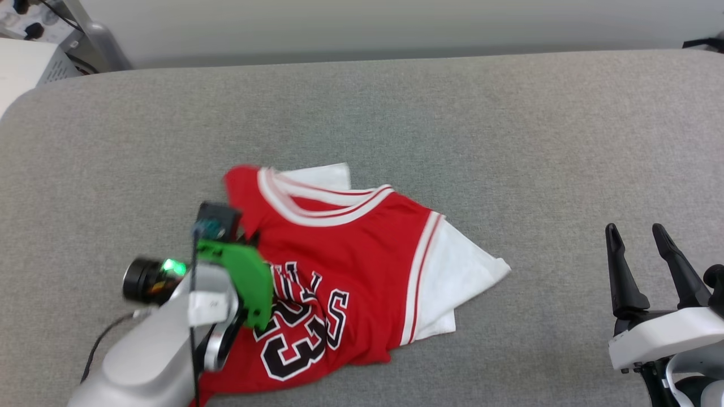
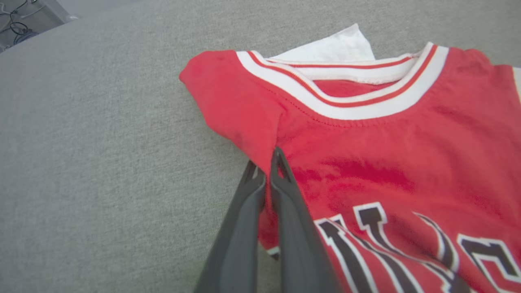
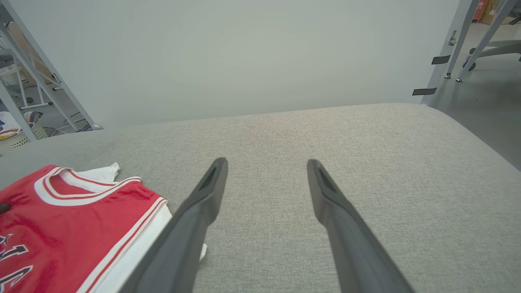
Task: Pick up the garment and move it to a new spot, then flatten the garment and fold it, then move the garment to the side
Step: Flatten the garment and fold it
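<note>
Left gripper point(image 2: 265, 159), fingers hidden behind its wrist in the head view, is pinching shut on the garment point(image 1: 350, 254) at a red shoulder edge. One garment is lying crumpled by the surface's point(image 1: 509, 113) near edge, its print partly covered. Right gripper point(image 1: 634, 230) is hovering wide apart, holding nothing.

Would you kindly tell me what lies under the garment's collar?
A white fabric corner pokes out beneath the garment by the collar; more white fabric sticks out on the garment's right side in the head view.

The left gripper point(image 2: 266, 163) pinches the red garment point(image 2: 386, 154) at its edge, below the striped collar point(image 2: 346, 110), over the grey table point(image 2: 101, 162).
</note>
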`<state>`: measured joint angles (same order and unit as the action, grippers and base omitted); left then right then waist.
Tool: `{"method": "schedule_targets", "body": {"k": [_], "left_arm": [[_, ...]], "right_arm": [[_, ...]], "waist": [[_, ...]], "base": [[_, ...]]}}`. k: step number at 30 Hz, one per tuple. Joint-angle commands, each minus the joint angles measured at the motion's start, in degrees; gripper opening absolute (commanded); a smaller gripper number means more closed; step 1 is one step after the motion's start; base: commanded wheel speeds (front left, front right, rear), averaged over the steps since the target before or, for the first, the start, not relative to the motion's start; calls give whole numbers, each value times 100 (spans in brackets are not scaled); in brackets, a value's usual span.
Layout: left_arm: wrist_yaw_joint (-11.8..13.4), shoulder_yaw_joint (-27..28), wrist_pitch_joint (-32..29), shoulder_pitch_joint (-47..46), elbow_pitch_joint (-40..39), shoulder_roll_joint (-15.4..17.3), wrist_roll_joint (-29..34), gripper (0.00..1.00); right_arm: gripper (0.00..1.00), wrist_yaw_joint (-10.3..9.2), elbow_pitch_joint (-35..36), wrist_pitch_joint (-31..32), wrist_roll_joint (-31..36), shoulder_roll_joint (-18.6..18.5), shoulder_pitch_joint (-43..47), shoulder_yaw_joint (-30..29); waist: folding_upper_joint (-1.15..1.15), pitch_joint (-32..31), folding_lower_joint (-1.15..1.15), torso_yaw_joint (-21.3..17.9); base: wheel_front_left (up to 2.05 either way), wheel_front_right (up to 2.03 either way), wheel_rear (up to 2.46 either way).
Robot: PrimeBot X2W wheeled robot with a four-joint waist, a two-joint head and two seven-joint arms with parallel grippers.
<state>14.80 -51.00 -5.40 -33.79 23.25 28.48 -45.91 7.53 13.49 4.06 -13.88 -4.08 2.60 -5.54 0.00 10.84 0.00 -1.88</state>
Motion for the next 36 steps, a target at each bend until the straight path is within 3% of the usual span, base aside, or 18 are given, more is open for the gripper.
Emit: {"method": "schedule_targets", "body": {"k": [1, 6, 7, 8, 9, 17, 23, 29, 36], "left_arm": [[133, 115, 97, 332, -76, 76, -174, 0], [371, 414, 447, 1063, -318, 112, -574, 0], [403, 456, 563, 1135, -378, 104, -587, 22], [428, 499, 668, 1182, -423, 88, -599, 72], [444, 536, 797, 1231, -485, 65, -600, 100], [681, 822, 1824, 1398, -931, -9, -282, 100], [774, 1315, 2031, 1621, -1493, -131, 86, 100], [772, 1936, 2038, 2029, -2103, -376, 676, 100], [567, 2322, 2039, 2267, -2274, -683, 1035, 100]], "right_arm": [[100, -4, -30, 25, -45, 15, 66, -9], [100, -4, -96, 60, -59, 39, 84, -34], [100, -4, -108, 65, -61, 43, 91, -46], [100, -4, -120, 70, -62, 47, 93, -52], [100, -4, -138, 81, -62, 50, 95, -55], [100, -4, -290, 249, -114, 63, 145, -88], [100, -4, -577, 781, -318, -17, 168, -90], [100, -4, -1039, 1650, -750, -405, -120, 208], [100, -4, -1412, 2721, -1222, -1000, -963, 1080]], "waist": [[0, -83, 0, 66], [0, -116, 0, 85], [0, -122, 0, 98], [0, -131, 0, 106], [0, -147, 0, 115], [0, -358, 0, 208], [0, -424, 0, 329], [0, -370, 0, 485], [0, -157, 0, 761]], "base": [[0, 0, 0], [0, 0, 0], [0, 0, 0], [0, 0, 0], [0, 0, 0], [0, 0, 0], [0, 0, 0], [0, 0, 0], [0, 0, 0]]}}
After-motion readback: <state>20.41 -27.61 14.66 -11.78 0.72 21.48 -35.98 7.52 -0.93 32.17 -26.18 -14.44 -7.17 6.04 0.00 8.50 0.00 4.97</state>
